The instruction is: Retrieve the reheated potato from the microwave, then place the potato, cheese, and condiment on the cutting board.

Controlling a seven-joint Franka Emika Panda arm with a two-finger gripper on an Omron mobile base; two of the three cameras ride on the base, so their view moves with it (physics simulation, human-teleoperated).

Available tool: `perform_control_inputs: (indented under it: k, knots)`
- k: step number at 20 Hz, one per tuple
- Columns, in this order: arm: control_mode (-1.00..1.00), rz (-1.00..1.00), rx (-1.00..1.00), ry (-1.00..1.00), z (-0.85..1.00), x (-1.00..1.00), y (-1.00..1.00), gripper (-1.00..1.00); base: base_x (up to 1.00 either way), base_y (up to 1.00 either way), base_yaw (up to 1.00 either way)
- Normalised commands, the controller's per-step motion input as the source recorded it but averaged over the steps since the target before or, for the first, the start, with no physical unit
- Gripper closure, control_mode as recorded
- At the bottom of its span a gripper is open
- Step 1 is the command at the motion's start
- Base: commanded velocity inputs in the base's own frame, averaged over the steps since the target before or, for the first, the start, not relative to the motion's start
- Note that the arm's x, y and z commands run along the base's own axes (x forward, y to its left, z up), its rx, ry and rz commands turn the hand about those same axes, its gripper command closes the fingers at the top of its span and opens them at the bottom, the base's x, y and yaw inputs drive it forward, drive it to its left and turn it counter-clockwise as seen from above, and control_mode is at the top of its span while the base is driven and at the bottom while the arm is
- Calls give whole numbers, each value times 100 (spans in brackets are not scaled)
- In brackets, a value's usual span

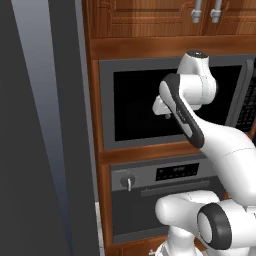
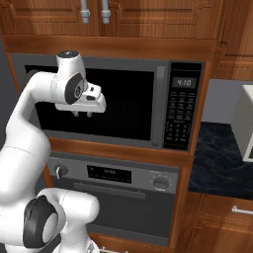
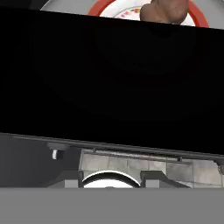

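Observation:
The microwave (image 1: 140, 105) (image 2: 128, 106) is built into the wooden wall, its black glass door shut and its keypad (image 2: 182, 113) on the right. My gripper (image 2: 82, 114) (image 1: 161, 111) hangs open just in front of the door's left half, holding nothing. In the hand view the black door takes up the middle. The brown potato (image 3: 164, 11) lies at the top edge on a white plate with a red rim (image 3: 94, 8), and my fingertips (image 3: 65, 177) stand wide apart at the bottom. The cheese, condiment and cutting board are out of view.
A grey wall oven (image 2: 123, 197) (image 1: 160, 200) with a bar handle sits under the microwave. A tall dark panel (image 1: 40, 150) stands close on the left. A white toaster oven (image 2: 247, 123) rests on the dark counter (image 2: 217, 158) at the right. Wooden cabinets (image 2: 148, 20) hang above.

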Motion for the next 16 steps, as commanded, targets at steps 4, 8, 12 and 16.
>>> perform_control_inputs:
  k: [4, 8, 12, 16]
  knots:
    - [-100, 0, 0, -13, 2, -15, 0, -100, 0, 0, 0]
    - [-100, -2, 4, -28, 15, -41, -26, -100, 0, 0, 0]
    - [-100, -6, 6, -15, 21, -29, -67, -100, 0, 0, 0]
    - [-100, -15, 6, -4, 16, -37, -91, -100, 0, 0, 0]
